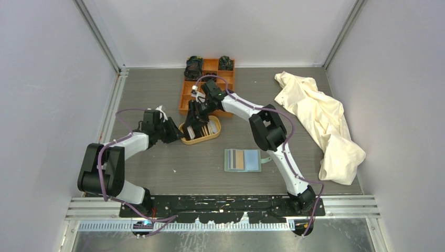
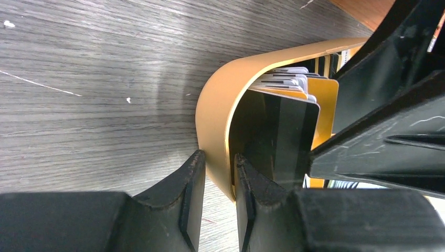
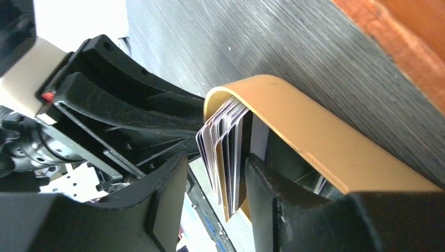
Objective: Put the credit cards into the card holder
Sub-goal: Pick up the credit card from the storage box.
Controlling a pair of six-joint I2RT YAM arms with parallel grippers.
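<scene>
The left gripper (image 2: 219,194) straddles the curved end wall of the tan tray (image 2: 215,105), one finger outside and one inside. This looks meant to stop the light tray sliding or tipping while the other arm works. The right gripper (image 3: 216,157) reaches into the same tray from the far side, its jaws parted astride the cards (image 3: 223,131). The cards stand on edge in a loose fan against the tray's wall, and a thin gap shows on one side, so nothing is pinched yet. Upright, they offer their edges to a two-finger pinch, which probably suits a pick from above. The card holder (image 1: 243,160) lies open and flat on the surface (image 1: 157,163), well apart from the tray and nearer the arms' bases, inner side up to receive a card. Whether its pockets already hold any cannot be told from above.
</scene>
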